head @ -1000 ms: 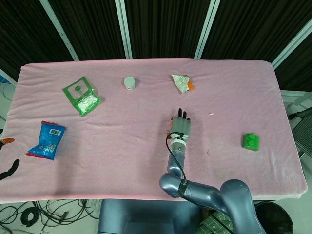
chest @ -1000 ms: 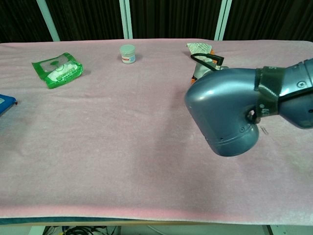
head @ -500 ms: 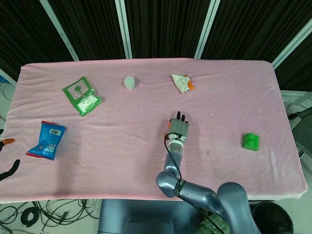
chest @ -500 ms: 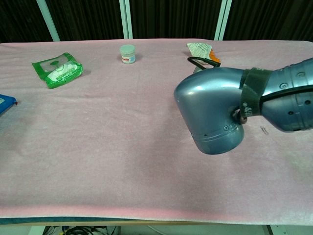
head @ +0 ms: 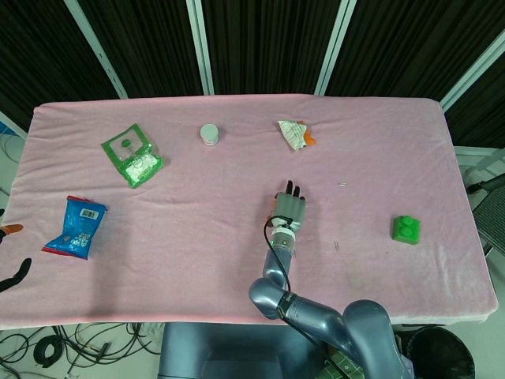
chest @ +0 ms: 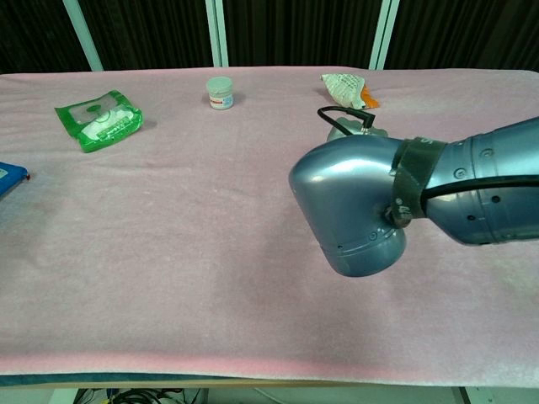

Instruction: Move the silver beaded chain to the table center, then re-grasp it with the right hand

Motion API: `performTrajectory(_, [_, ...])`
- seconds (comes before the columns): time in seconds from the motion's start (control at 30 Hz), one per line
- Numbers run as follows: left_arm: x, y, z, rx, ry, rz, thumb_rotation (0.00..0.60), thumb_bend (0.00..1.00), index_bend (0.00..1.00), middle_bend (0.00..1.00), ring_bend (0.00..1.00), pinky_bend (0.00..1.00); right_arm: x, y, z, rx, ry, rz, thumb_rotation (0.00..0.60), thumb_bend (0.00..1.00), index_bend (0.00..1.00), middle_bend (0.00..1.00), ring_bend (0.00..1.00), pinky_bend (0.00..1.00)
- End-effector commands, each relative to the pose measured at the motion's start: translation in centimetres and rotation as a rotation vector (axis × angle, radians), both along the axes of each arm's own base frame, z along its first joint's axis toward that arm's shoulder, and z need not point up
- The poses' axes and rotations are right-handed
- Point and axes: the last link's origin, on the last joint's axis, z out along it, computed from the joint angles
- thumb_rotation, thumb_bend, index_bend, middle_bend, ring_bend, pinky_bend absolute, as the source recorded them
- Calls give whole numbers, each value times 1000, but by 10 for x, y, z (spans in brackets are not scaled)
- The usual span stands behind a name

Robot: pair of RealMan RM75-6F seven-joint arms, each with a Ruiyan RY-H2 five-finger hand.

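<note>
Since a second ago, right elbow swung further left in the chest view; right hand barely shifted on the pink table. Packet print too small to read. Fingers stretched forward, flat, holding nothing visible. Two tiny silvery bits right of right hand, apart from it; chain not surely told. Left hand far left of right hand, only dark fingertips, state unclear.

A matt, slightly napped pink cloth covers the table. The right arm's elbow shell is smooth, glossy grey-blue metal. At far left, the green packet and the blue packet look like shiny plastic film; the green block at right looks like hard plastic.
</note>
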Motion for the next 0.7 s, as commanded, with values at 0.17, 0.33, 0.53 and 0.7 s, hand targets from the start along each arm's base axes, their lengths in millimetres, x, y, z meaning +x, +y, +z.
performTrajectory(0.17, [0, 0, 0, 0, -2, -1, 600, 298, 301, 61, 0, 0, 1, 1, -4, 4, 4, 0, 600, 262, 527, 0, 32, 212])
performTrajectory(0.33, [0, 0, 1, 2, -4, 0, 600, 298, 303, 60, 0, 0, 1, 1, -6, 7, 5, 0, 600, 291, 538, 0, 32, 212])
performTrajectory(0.53, [-1, 0, 2, 3, -7, 4, 600, 298, 303, 60, 0, 0, 6, 3, -7, 13, -5, 13, 600, 305, 546, 0, 32, 212])
performTrajectory(0.7, [-1, 0, 2, 2, -8, 7, 600, 298, 303, 58, 0, 0, 8, 5, -7, 23, 5, 15, 600, 305, 551, 0, 32, 212])
